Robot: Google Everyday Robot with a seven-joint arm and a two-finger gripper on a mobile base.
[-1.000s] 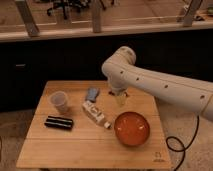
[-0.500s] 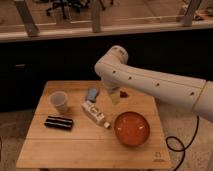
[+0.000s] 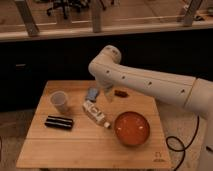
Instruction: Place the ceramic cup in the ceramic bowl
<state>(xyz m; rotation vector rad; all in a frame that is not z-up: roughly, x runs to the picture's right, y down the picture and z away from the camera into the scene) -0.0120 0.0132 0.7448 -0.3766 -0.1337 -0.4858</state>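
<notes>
The ceramic cup (image 3: pixel 58 101) is a small pale tumbler standing upright at the left of the wooden table (image 3: pixel 75 150). The ceramic bowl (image 3: pixel 132 128) is wide, glossy orange, and sits at the table's right front with nothing in it. My gripper (image 3: pixel 108 93) hangs from the white arm (image 3: pixel 145 82) over the table's back middle, between a blue item and a brown item. It is well right of the cup and behind the bowl, touching neither.
A white labelled bottle (image 3: pixel 96 114) lies on its side between cup and bowl. A black flat object (image 3: pixel 59 122) lies in front of the cup. A blue item (image 3: pixel 92 94) and a small brown item (image 3: pixel 120 93) sit at the back. A black cable (image 3: pixel 175 145) runs on the floor at right.
The arm has swung steadily to the left, bringing the gripper from above the bowl's back edge toward the table's middle. The objects on the table have not moved.
</notes>
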